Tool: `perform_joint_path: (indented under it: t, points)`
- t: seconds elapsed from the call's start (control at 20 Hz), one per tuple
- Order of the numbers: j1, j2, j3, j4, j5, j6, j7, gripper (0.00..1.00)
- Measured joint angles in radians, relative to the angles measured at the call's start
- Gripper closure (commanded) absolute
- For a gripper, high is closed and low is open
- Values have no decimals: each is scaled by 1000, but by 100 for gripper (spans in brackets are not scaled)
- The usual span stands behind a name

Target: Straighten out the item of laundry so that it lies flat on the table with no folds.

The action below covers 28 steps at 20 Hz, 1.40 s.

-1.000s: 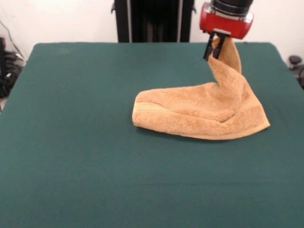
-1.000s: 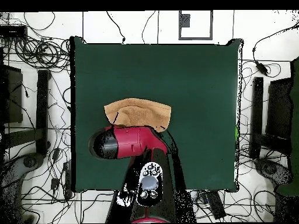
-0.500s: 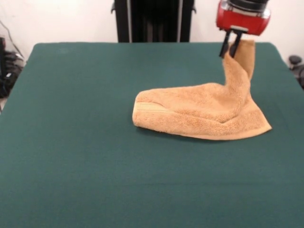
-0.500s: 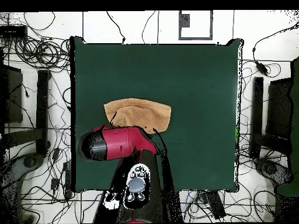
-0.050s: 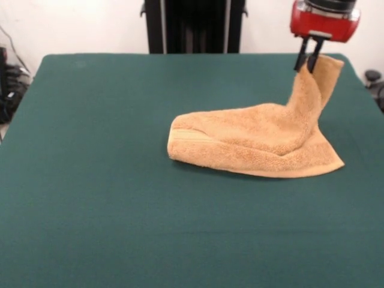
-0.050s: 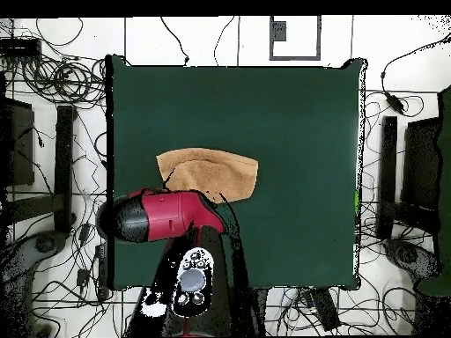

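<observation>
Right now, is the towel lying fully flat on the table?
No: the hand holds one corner of the towel up, and the rest lies folded.

Setting: robotics lab, not a home. Evidence: a large worktop [image 6: 291, 114] covered in dark green felt stands alone on a pale tiled floor [image 6: 220, 40], with tangled black cables [image 6: 53, 79] strewn along every side. Dark equipment stands [image 6: 401, 189] flank it. A red and black robot arm [image 6: 163, 216] on a black pedestal [image 5: 193, 25] reaches over the surface. Plain white wall [image 5: 78, 27] behind.
</observation>
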Motion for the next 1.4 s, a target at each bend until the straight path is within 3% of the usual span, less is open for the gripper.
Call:
perform_joint_path:
  t: [0.7, 1.4]
  points:
    - [88, 14, -9, -54, 57, 56, 0, 100]
    - [160, 145, -80, -155, 62, 57, 0, 100]
